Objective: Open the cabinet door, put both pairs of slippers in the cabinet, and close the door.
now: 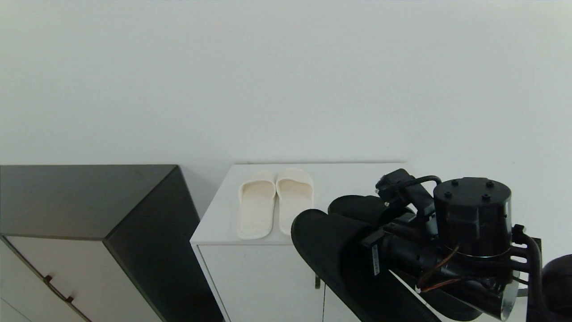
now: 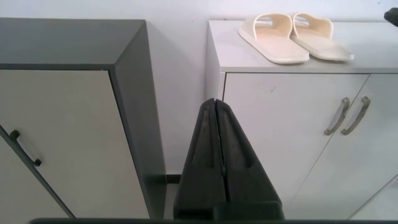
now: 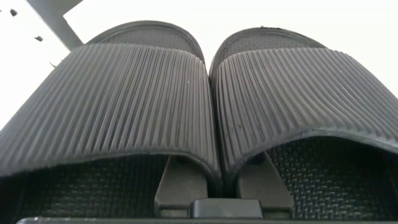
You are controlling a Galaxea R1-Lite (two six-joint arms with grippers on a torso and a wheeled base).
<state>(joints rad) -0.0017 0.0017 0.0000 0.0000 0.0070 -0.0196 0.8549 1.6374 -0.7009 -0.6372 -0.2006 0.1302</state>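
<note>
Black slippers (image 1: pixel 330 241) cropped, right gripper (image 3: pixel 219 186) half-covered

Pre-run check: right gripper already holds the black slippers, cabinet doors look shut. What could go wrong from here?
1. The white cabinet doors are closed while the right gripper holds the black ribbed-strap slippers; only the shut left gripper is free for the metal handles.
2. Its fingers pinch only the pair's inner sides, so one slipper may drop.
3. The cream slide slippers lie near the cabinet top's front edge; a swing could knock them off.
</note>
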